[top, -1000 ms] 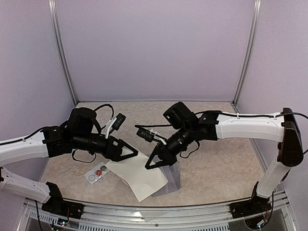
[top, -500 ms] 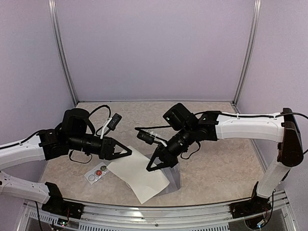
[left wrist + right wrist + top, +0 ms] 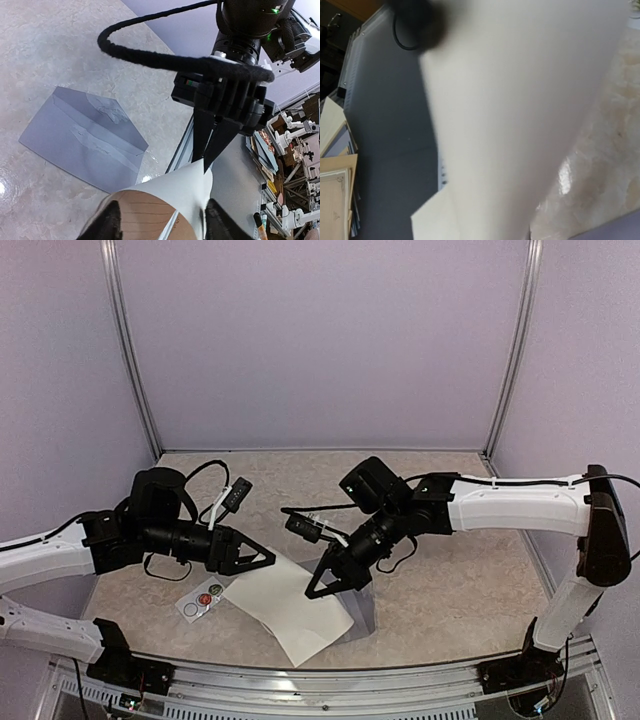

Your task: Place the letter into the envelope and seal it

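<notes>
We find the right gripper [image 3: 204, 162] clenched on the far edge of the letter [image 3: 186, 192], a cream sheet, holding that edge up off the table [image 3: 450, 580]. The left gripper [image 3: 162, 226] faces it from the other end. Its 2 fingers [image 3: 107, 225] stand apart with the curled near end of the sheet between them, and we cannot tell whether they bear on the paper or merely flank it. The grey envelope [image 3: 82, 142] lies flat on the table just beside the sheet, triangular flap open, held by neither arm; the letter is outside it. We judge the step in hand to be taking up the letter, with insertion not yet begun. The next move calls for a sure hold at both ends, then bringing 1 edge to the envelope's mouth. From above, the envelope is largely hidden by the right gripper and the sheet, and blurred paper fills the right wrist view. A small sticker card [image 3: 203, 598] lies near the left gripper.
</notes>
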Available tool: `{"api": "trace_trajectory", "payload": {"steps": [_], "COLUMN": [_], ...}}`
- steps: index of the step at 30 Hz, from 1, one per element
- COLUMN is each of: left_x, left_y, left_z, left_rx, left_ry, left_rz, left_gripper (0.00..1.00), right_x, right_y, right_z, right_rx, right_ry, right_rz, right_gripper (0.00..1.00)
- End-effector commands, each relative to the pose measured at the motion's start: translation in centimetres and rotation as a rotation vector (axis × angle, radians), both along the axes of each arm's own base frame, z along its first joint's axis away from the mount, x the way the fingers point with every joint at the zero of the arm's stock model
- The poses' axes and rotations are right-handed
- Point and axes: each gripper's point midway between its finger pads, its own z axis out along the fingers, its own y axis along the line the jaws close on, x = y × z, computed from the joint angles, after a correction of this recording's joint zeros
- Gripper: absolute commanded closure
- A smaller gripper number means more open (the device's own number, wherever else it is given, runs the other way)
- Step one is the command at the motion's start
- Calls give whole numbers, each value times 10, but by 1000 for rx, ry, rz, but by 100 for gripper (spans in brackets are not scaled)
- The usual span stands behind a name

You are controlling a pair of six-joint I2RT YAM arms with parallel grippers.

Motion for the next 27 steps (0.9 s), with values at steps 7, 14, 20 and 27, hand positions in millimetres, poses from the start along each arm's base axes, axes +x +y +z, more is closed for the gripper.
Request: {"api": "trace_trajectory", "payload": {"steps": [7, 14, 20, 27], "left_x": [-6, -20, -24, -14], "left_y": [-7, -16, -15, 0], "left_z": [-10, 7, 17, 50], "left_rx": [-13, -73, -83, -136], "left_ry": [4, 16, 24, -34], "left_rz": [-89, -191, -210, -155], "left_gripper": [1, 1, 1, 4], "right_x": [-27, -38, -37, -34], "right_y": [-2, -6, -7, -6], "right_z": [35, 47, 37, 34], "right_rx": [136, 188, 154, 137], "right_ry": [67, 83, 78, 70], "right_rz": [114, 169, 170, 160], "right_gripper": [100, 100, 100, 100]}}
